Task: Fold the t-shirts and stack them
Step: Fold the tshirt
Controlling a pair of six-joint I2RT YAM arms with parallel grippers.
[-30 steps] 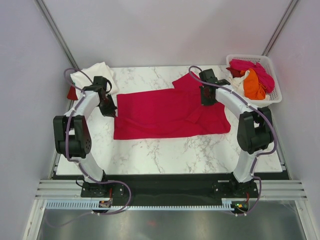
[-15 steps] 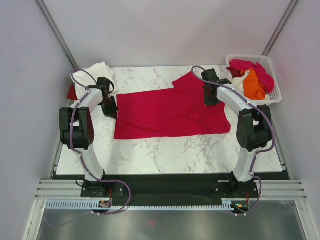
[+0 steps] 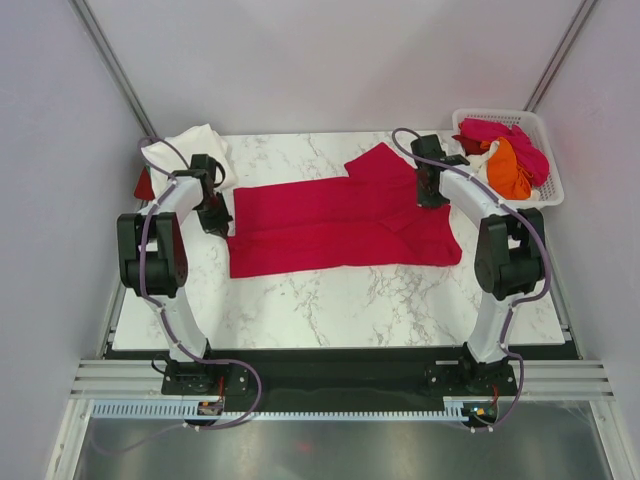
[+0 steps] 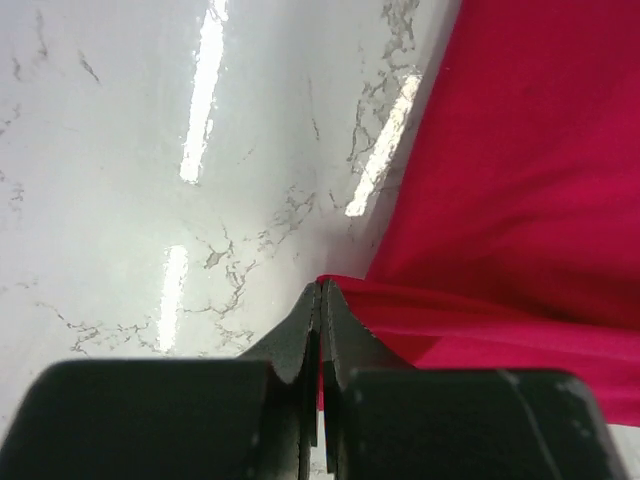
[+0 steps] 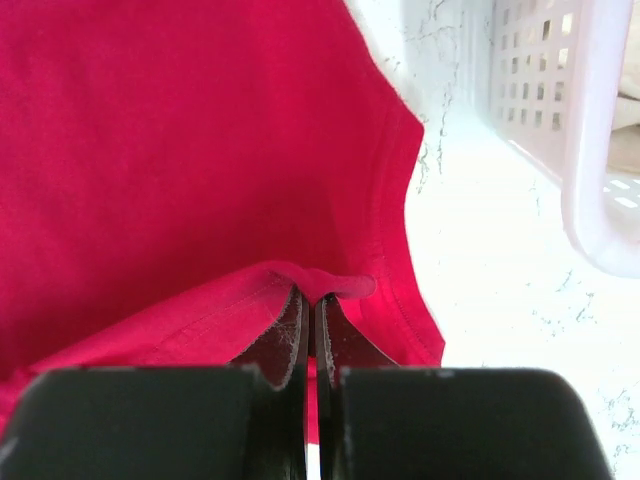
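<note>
One crimson t-shirt (image 3: 340, 225) is lying spread across the marble counter (image 3: 330, 300). Left pincer (image 4: 321, 290) is pinching its left edge tight; right pincer (image 5: 308, 298) is pinching a fold near its right edge. Cream t-shirt (image 3: 185, 150) is sitting at the far-left corner.

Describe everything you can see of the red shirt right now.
The red shirt is plain crimson, soft-looking cloth with a stitched hem. It is spread sideways across the middle of the marble table. One sleeve juts toward the far side near its right end, and a crease runs along its length. The left gripper pinches a raised fold at its left edge and the right gripper pinches one at its right edge. The rest lies on the table.
</note>
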